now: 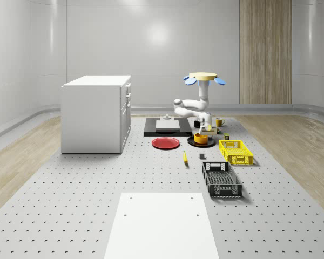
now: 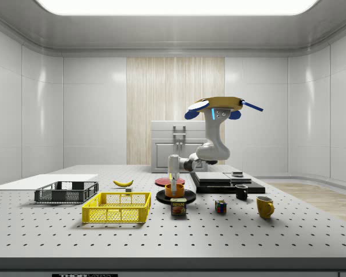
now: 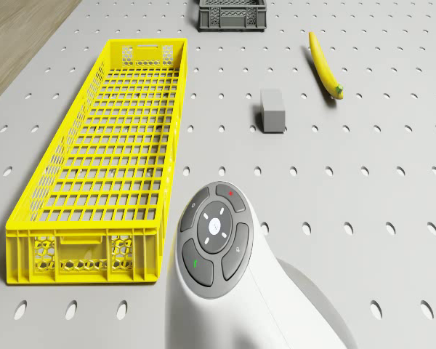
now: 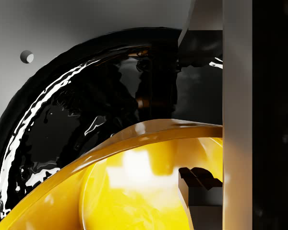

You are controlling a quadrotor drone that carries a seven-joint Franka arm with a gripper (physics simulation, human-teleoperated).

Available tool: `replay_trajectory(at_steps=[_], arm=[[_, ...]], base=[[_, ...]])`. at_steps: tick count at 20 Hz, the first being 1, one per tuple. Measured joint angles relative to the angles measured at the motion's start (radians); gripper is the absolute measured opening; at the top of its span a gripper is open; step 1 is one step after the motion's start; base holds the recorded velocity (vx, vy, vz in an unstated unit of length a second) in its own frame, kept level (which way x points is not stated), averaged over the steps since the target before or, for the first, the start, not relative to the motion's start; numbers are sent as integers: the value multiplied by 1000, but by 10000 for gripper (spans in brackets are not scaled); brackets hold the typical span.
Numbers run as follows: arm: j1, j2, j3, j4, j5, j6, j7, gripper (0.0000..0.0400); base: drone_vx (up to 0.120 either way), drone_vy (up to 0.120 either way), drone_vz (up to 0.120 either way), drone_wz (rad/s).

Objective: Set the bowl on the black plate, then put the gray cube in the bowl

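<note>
Orange glossy bowl (image 1: 201,138) sitting on the round black plate (image 1: 190,141), near the middle of the perforated counter (image 1: 97,216); in the wrist view, yellow rim (image 4: 134,191) close up against the shiny black plate surface (image 4: 62,120). Claw (image 1: 205,129) pointing straight down at the bowl's rim, seen in the side view just above the bowl (image 2: 174,190). Cannot tell whether clenched or released. Drone (image 1: 204,78) hovering above and slightly behind the plate, arm folded down beneath it.

Judged step: finishing the bowl placement. To do it well:
- Confirm the bowl's base flat on the plate before letting go.
- Open fully, then lift straight up, so as not to drag or tip the bowl by its rim.
- Keep the hover steady during release.

Next target, the small gray cube (image 3: 273,110), lying on the counter at about 6 o'clock from the plate in the whole-scene view (image 1: 202,157), between the long yellow mesh crate (image 3: 94,167) and the banana (image 3: 324,62). Approach from above, centred, clear of both neighbours.
</note>
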Motion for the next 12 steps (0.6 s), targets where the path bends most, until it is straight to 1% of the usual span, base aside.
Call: replay_trajectory(at_steps=[1, 2, 6, 7, 12], arm=[[1, 1, 3, -2, 2, -2, 3, 349], [1, 2, 5, -3, 4, -4, 5, 360], [2, 4, 11, -6, 9, -9, 12, 385], [2, 5, 11, -6, 10, -10, 12, 389], [3, 7, 13, -7, 11, -13, 15, 397]], base=[[0, 0, 120, 0], [120, -40, 120, 0], [120, -120, 120, 0], [120, -120, 40, 0], [120, -120, 0, 0]])
